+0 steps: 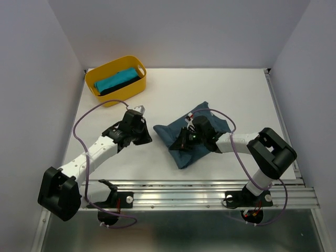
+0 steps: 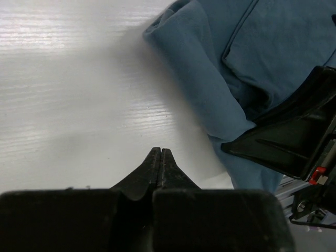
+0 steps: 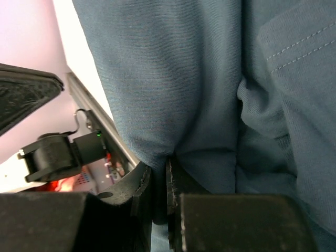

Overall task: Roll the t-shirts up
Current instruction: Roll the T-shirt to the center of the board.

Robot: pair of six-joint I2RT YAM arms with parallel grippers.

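Observation:
The slate-blue t-shirt (image 1: 169,135) lies folded and bunched in the middle of the white table. My right gripper (image 1: 181,143) rests on its near left part. In the right wrist view the right gripper (image 3: 159,164) is shut on a pinched fold of the blue t-shirt (image 3: 173,79). My left gripper (image 1: 147,139) sits just left of the shirt's edge. In the left wrist view the left gripper (image 2: 159,153) is shut and holds nothing, over bare table, with the t-shirt (image 2: 210,84) ahead on the right. A turquoise t-shirt (image 1: 116,80) and a black t-shirt (image 1: 125,87) lie rolled in the yellow tub (image 1: 113,100).
The yellow tub stands at the table's back left. An aluminium rail (image 1: 199,186) runs along the near edge, with the arm bases on it. Purple cables (image 1: 79,123) loop off both arms. Pale walls close in the left, right and back sides.

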